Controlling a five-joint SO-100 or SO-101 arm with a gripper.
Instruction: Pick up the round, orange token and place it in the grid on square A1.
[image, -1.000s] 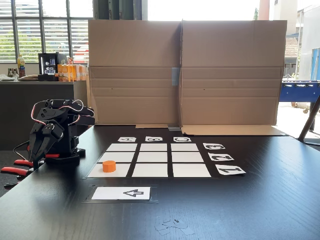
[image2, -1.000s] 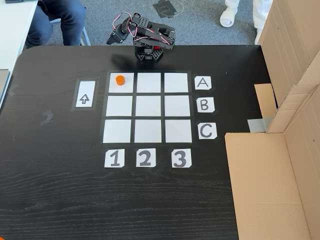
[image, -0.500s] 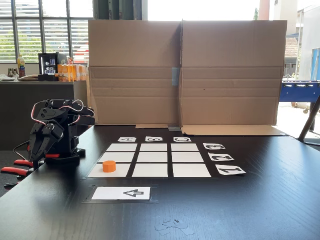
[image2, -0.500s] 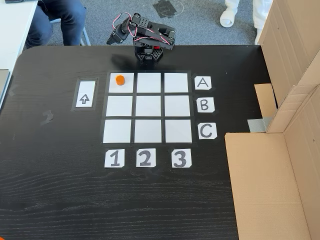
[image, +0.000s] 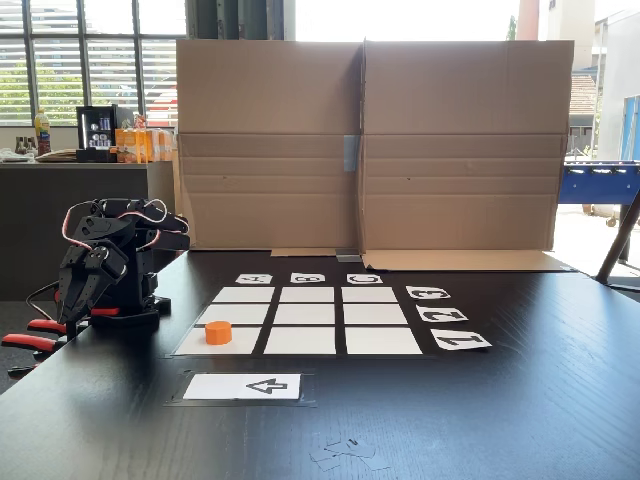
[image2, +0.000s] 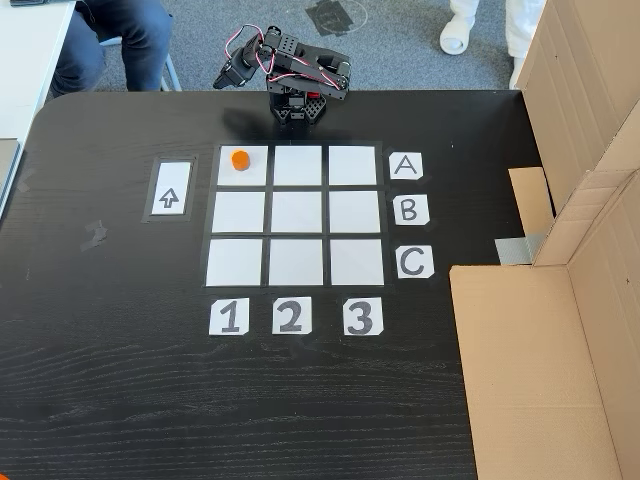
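Note:
The orange token (image: 218, 332) (image2: 239, 159) stands upright on square A1 (image: 242, 343) (image2: 252, 175), the corner cell of the grid (image: 306, 314) (image2: 296, 212) nearest the arm, near that cell's outer edge. The black arm is folded over its base (image2: 298, 102) at the table's edge. Its gripper (image: 72, 305) (image2: 222, 80) hangs downward beyond the table's edge, well apart from the token. The fingers look shut and hold nothing.
A white card with a black arrow (image: 243, 386) (image2: 170, 188) lies beside the grid. Letter and number labels edge the grid. A cardboard wall (image: 370, 150) (image2: 540, 370) bounds one side. Red clamp handles (image: 35, 335) sit by the base. A seated person's legs (image2: 120, 40) are behind the table.

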